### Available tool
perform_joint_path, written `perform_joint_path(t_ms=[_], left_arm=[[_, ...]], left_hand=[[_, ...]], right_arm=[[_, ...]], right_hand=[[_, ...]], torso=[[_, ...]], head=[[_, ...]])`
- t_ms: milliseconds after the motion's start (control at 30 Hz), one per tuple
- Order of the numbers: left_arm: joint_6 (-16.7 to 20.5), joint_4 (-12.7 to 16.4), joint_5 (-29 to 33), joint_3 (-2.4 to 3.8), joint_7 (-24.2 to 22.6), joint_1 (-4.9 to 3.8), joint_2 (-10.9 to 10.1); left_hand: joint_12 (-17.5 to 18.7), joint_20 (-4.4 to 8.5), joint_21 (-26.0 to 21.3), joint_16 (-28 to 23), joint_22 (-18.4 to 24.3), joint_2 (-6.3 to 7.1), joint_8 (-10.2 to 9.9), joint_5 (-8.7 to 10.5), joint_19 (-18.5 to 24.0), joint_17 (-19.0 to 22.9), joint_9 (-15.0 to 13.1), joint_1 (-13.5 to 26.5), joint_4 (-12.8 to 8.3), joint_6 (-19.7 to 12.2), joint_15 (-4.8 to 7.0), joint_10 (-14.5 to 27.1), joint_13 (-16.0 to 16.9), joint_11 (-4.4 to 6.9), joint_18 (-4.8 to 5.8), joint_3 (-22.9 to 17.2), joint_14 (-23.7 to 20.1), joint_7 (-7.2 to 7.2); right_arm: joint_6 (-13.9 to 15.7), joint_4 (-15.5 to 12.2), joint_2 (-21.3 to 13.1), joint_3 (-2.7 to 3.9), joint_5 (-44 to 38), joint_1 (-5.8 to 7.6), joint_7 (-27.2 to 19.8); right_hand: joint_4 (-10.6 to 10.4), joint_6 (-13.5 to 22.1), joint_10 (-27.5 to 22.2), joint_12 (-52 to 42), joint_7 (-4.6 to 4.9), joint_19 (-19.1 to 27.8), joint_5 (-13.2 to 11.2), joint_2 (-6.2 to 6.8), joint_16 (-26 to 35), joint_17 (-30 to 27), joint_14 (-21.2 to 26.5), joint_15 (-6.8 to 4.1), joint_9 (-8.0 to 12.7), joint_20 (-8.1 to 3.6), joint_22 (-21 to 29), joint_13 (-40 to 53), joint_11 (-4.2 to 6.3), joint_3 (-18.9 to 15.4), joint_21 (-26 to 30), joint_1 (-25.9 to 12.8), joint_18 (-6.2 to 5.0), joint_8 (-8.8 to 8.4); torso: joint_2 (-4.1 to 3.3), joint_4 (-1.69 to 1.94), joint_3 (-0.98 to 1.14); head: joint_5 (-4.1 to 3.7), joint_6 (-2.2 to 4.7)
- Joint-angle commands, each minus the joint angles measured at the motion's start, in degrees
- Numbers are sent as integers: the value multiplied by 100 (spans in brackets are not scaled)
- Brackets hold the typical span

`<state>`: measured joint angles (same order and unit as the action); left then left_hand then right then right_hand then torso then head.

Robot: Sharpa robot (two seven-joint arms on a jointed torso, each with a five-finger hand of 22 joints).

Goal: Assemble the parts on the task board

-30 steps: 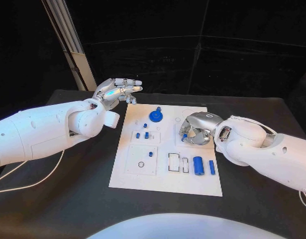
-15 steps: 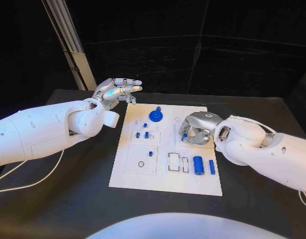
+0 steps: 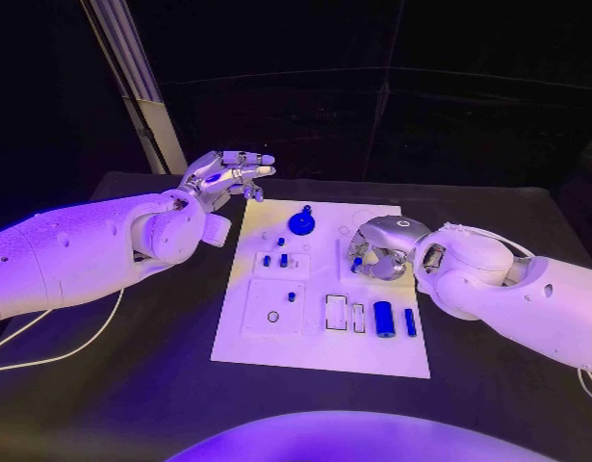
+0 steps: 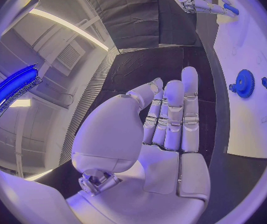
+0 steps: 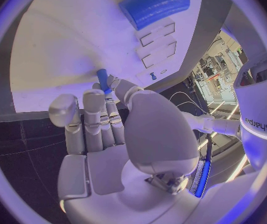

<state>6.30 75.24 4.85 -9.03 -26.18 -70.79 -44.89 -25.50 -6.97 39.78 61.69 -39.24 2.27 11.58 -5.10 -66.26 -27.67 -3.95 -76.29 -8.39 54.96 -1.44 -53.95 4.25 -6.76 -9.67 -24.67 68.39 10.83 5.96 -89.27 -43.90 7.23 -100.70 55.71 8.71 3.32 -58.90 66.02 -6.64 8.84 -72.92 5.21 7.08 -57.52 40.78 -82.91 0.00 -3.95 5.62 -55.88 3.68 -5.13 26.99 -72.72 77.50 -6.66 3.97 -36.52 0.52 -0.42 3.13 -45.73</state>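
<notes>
The white task board (image 3: 317,351) lies mid-table. My right hand (image 3: 379,248) hovers over the board's right middle and pinches a small blue peg (image 3: 357,262) (image 5: 102,79) in its fingertips, just above the white surface. My left hand (image 3: 226,173) is raised beyond the board's far left corner, fingers stretched out (image 4: 173,117) and holding nothing. A blue gear with a knob (image 3: 301,223) (image 4: 243,83) stands near the far edge. Short blue pegs (image 3: 275,260) stand in a block below it. A thick blue cylinder (image 3: 383,319) (image 5: 155,5) and a thin blue rod (image 3: 409,322) lie near the front right.
Two outlined rectangular slots (image 3: 336,313) sit left of the cylinder. A small ring (image 3: 272,316) and one more short peg (image 3: 292,296) sit on a square plate at the board's front left. A pale upright post (image 3: 136,87) stands behind the table's far left corner.
</notes>
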Motion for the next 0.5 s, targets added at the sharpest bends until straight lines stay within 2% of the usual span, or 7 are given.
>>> perform_joint_path(t_ms=[33, 200, 300, 367, 500], left_arm=[[-70, 3, 15, 5, -3, -10, -2], [-70, 2, 15, 5, -4, -10, -3], [-69, 1, 15, 5, -4, -10, -3], [-69, 1, 15, 5, -3, -10, -4], [-71, -1, 15, 5, -3, -10, -5]], left_hand=[[-31, -12, -35, 14, 7, -41, 37, -3, 37, 0, 9, 23, -13, -26, -14, 54, -9, -5, -80, 36, -17, 4], [-31, -12, -35, 14, 7, -41, 37, -3, 37, 0, 9, 23, -13, -26, -14, 54, -9, -5, -80, 36, -17, 4], [-31, -12, -35, 14, 7, -41, 37, -3, 37, 0, 9, 23, -13, -26, -14, 54, -9, -5, -80, 36, -17, 4], [-31, -12, -35, 14, 7, -41, 37, -3, 37, 0, 9, 23, -13, -26, -14, 54, -9, -5, -80, 36, -17, 4], [-31, -12, -35, 14, 7, -41, 37, -3, 37, 0, 9, 23, -13, -26, -14, 54, -9, -5, -80, 36, -17, 4]], right_arm=[[-22, -16, 5, 3, -47, 9, -2], [13, -19, 6, 3, -45, 9, -13], [51, -21, 6, 3, -43, 9, -2], [112, -25, 5, 3, -63, 9, 36], [228, -48, -5, 3, -116, 9, 70]], right_hand=[[-14, 38, -24, 26, 16, 13, -27, 45, 28, 2, 19, 16, 5, 45, -1, 0, -7, 20, -19, -23, -2, -23], [-39, -24, 68, -5, 2, -2, -24, -4, -7, 41, 11, 3, -11, 46, -33, 16, 13, 63, -38, -26, 1, 9], [-32, -185, 239, -73, -27, -84, -49, -80, -115, 171, -25, -31, -43, 25, -189, 43, 58, 129, -126, 28, 28, 86], [30, -364, 445, -165, -52, -176, -191, -176, -239, 320, -64, -78, -78, -10, -364, 86, 111, 209, -226, 154, 58, 179], [115, -575, 669, -270, -99, -273, -217, -238, -361, 462, -94, -133, -127, -64, -552, 157, 182, 240, -339, 266, 93, 292]], torso=[[-2, 3, 1], [-1, -1, 0], [1, -3, 2], [3, 0, 2], [2, -1, 2]], head=[[0, -4], [4, -14], [6, -15], [-1, -18], [0, -19]])
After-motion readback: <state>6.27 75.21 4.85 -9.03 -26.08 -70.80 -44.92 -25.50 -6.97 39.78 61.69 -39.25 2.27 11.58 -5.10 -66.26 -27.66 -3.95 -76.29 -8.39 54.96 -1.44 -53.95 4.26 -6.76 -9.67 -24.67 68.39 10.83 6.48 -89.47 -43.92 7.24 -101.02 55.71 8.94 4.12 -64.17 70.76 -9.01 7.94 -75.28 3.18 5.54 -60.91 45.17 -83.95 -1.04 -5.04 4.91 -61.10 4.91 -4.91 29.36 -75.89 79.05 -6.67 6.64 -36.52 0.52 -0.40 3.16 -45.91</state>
